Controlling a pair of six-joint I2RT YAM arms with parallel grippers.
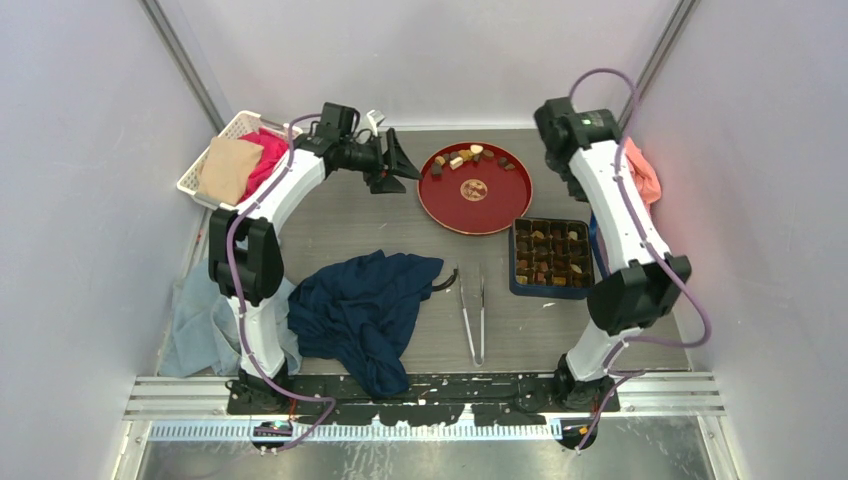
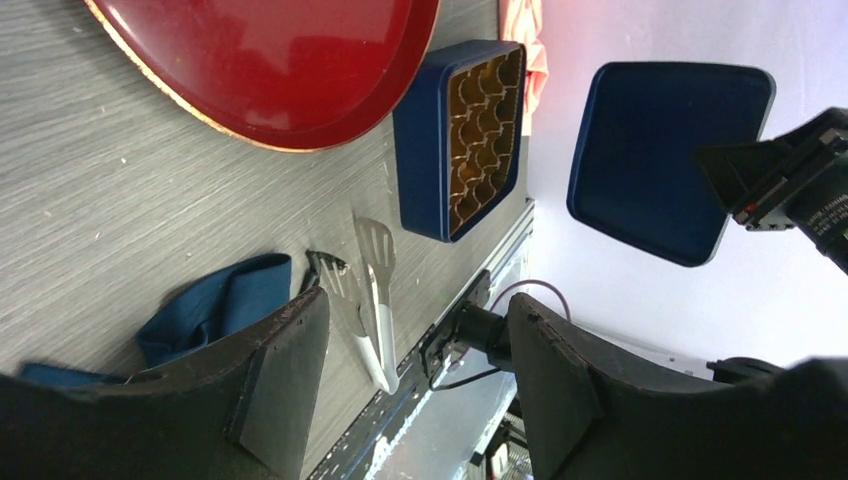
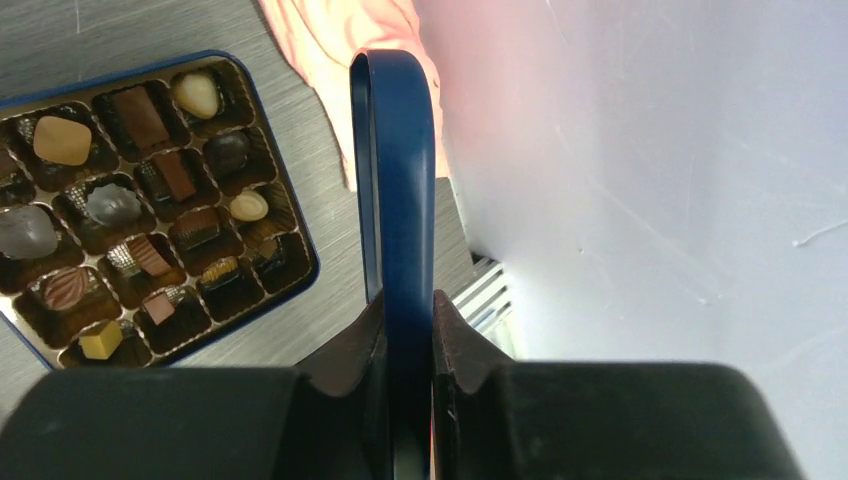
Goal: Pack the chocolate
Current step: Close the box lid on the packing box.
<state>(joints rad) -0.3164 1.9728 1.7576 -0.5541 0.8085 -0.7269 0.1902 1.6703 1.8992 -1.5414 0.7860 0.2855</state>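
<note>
Most of the chocolate (image 3: 62,140) is sitting in the gold cups of the navy box (image 2: 420,140) on the right side of the worktop (image 1: 370,225). I cannot tell whether every cup is filled. A handful of loose pieces (image 1: 462,157) is lying at the far edge of the red tray (image 1: 480,210), away from the box, so I'd judge the packing unfinished. The right tool (image 3: 408,310) is pinching the box's lid (image 3: 395,180) by one edge and holding it upright in the air off to the right, likely so that it is out of the way of the open box. The left tool (image 2: 415,320) is hanging wide open with nothing in it, hovering left of the tray, probably poised to reach for those pieces. Tongs (image 1: 472,318) are lying near the arms, touched by neither.
</note>
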